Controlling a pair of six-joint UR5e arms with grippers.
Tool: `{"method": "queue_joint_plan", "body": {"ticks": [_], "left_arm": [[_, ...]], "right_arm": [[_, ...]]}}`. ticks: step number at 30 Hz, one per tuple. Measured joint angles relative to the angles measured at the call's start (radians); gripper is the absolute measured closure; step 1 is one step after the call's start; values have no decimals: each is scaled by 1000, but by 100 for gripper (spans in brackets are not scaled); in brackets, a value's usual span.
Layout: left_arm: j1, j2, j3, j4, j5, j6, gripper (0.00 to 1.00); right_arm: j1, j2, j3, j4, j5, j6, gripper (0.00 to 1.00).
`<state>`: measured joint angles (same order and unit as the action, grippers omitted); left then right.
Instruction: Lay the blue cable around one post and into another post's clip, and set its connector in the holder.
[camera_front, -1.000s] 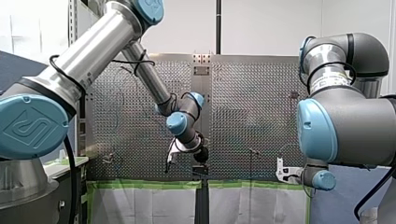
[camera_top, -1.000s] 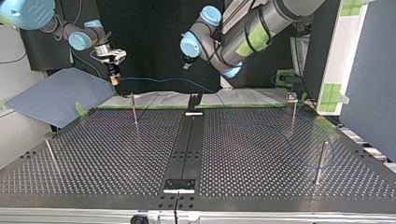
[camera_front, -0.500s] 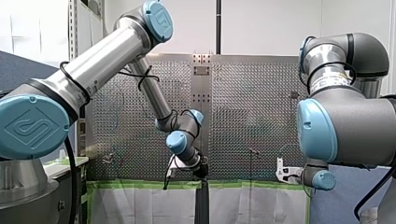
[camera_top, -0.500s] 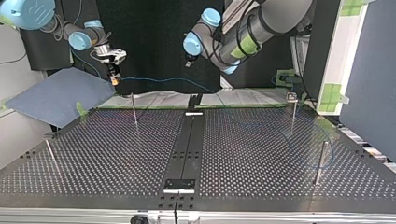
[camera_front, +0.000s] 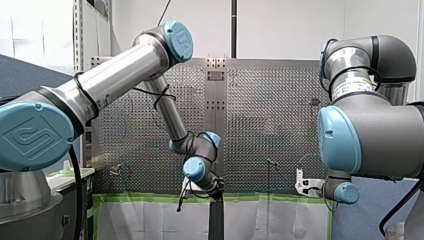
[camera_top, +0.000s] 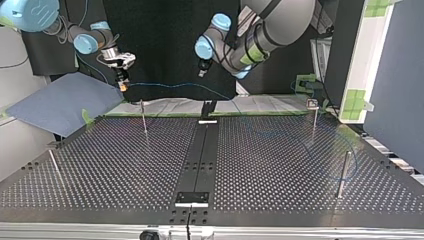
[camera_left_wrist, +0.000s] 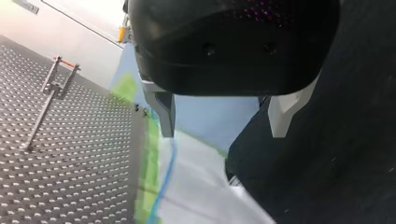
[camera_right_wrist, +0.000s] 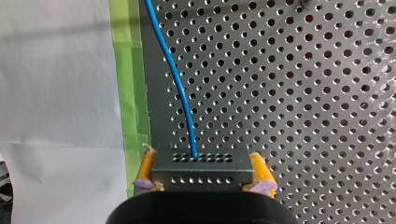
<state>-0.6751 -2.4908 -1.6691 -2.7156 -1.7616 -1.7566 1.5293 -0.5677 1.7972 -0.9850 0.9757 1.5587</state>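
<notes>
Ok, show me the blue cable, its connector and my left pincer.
blue cable (camera_right_wrist: 180, 88): right wrist view, middle of its visible run.
connector (camera_right_wrist: 201, 168): right wrist view, centre of its grey body.
left pincer (camera_left_wrist: 223, 134): left wrist view, midway between its fingertips.

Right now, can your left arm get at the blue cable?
Probably yes. My left gripper is open and empty, and the blue cable runs ahead of it, over the white cloth, with nothing in between. My right gripper holds its connector.
</notes>
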Motion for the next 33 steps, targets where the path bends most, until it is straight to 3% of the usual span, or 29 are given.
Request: {"method": "queue_joint_plan", "body": {"ticks": [5, 11, 19, 26, 33], "left_arm": [[-5, 20, 43, 50, -20, 37, 0], [-9, 68, 51, 105, -36, 34, 0], [-9, 81, 4, 173, -45, 19, 0], [-7, 80, -57, 234, -41, -27, 0], [-11, 44, -82, 298, -36, -40, 0]], "right_arm": [[0, 0, -1, 0, 0, 1, 100], [0, 0, -5, 3, 1, 0, 100], [1, 1, -5, 4, 1, -1, 100], [4, 0, -5, 7, 1, -1, 100], [5, 1, -5, 8, 1, -1, 100]]}}
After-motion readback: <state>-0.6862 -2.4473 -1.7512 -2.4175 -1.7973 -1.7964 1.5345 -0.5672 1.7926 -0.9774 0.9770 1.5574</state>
